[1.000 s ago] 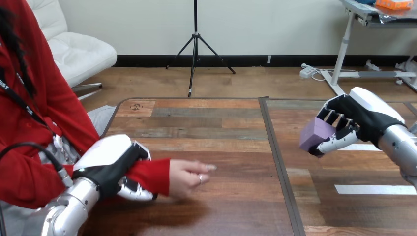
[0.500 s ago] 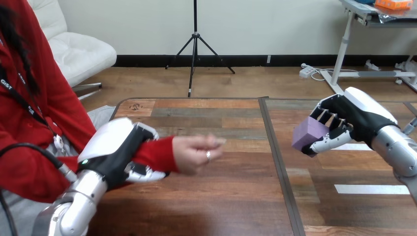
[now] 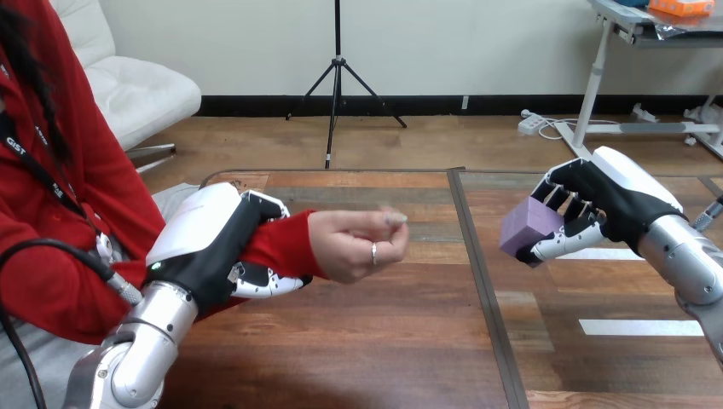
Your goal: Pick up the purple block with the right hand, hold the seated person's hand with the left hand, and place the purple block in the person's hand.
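I am wrapping my left hand round the person's wrist, fingers curled over the red sleeve and thumb beneath it. I am holding it up off the table so the receiving spot is steady. Just beyond my left fingertips the person's hand is hanging loosely curled, its palm not yet offered upward, as far as I can judge. Well apart from it, further right, my right hand is pinching the purple block between curled fingers and thumb. The block is riding clear of the table on the side of my right hand nearest the person's hand, ready, I judge, for crossing over.
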{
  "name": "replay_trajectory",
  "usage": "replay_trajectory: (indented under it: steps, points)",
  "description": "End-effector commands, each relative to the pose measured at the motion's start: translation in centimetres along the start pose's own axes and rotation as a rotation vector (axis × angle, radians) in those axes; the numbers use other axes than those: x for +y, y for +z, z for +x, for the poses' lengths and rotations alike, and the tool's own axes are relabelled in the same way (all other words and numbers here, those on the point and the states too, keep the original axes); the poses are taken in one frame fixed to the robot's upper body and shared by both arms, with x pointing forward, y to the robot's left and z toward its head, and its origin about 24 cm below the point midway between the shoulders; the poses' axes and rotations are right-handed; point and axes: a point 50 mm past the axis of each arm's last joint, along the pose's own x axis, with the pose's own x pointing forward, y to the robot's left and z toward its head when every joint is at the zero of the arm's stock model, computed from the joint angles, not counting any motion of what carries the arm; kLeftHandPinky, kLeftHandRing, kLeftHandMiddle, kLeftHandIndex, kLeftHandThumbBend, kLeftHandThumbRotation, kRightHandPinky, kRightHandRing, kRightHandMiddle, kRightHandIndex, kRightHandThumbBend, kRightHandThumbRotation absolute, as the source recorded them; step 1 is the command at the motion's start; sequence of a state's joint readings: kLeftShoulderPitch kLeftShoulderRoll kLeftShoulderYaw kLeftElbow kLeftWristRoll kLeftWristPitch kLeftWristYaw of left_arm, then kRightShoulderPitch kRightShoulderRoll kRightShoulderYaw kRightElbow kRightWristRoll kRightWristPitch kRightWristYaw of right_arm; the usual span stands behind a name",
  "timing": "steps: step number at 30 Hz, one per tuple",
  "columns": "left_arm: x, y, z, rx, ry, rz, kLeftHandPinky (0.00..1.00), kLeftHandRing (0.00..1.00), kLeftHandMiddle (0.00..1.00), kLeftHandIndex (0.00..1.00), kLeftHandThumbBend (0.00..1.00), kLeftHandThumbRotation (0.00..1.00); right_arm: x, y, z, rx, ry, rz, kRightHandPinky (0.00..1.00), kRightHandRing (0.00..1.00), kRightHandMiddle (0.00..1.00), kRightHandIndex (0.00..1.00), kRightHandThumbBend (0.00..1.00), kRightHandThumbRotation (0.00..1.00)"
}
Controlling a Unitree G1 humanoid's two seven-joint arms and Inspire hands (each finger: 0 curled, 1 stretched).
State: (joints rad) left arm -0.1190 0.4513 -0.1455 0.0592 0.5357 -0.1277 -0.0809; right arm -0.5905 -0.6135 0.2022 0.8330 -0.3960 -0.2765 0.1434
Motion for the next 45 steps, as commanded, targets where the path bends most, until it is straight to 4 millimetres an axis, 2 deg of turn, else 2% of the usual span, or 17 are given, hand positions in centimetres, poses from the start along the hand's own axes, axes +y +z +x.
replay_trajectory:
  steps: [1, 20, 45]
  points:
    - [4.5, 3.3, 1.6, -0.153, 0.202, 0.008, 0.19, 0.26, 0.36, 0.37, 0.56, 0.00, -1.7, 2.1, 0.6, -0.080, -0.094, 0.043, 0.36, 0.40, 0.46, 0.49, 0.73, 0.00]
    - [5.4, 4.4, 2.1, -0.204, 0.229, -0.006, 0.20, 0.26, 0.35, 0.36, 0.59, 0.00, -1.6, 3.2, 0.7, -0.120, -0.100, 0.050, 0.36, 0.39, 0.45, 0.49, 0.72, 0.00]
    - [4.9, 5.1, 2.4, -0.214, 0.211, -0.039, 0.21, 0.27, 0.36, 0.36, 0.60, 0.00, -1.8, 5.3, 0.3, -0.192, -0.115, 0.091, 0.35, 0.38, 0.44, 0.48, 0.71, 0.00]
